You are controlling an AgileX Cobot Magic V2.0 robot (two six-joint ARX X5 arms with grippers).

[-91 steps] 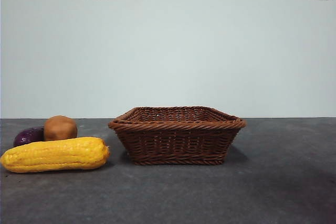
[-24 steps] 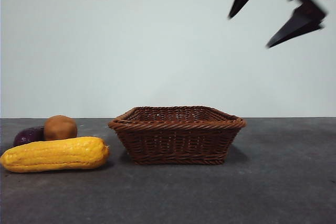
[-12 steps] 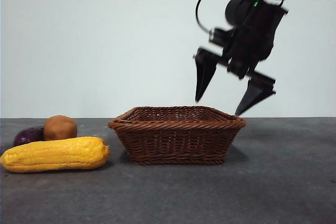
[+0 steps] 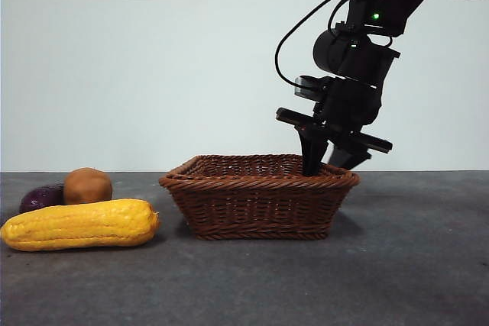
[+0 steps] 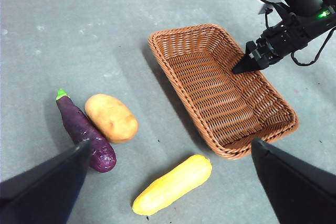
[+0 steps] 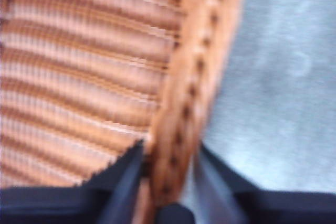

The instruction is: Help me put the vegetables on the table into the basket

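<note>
Right gripper (image 4: 330,162): our jaws sit apart, one on each side of the basket (image 4: 258,196) rim.
Tip: we squeeze gently, then pull straight.
Vegetables: corn (image 4: 80,224), potato (image 4: 88,186), eggplant (image 4: 41,198) wait on the table (image 4: 412,265).
Left gripper (image 5: 168,182): spread wide, high up.

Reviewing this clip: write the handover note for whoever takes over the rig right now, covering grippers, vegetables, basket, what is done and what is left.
Right gripper: jaws straddle the basket's braided rim, one inside, one outside, a gap each side, not clamped.
Left gripper: open, high above the table, holding nothing.
Corn cob, potato and eggplant all lie on the table beside the basket, on the side away from the right gripper.
Done: nothing in the basket.
Left: all three vegetables.
</note>
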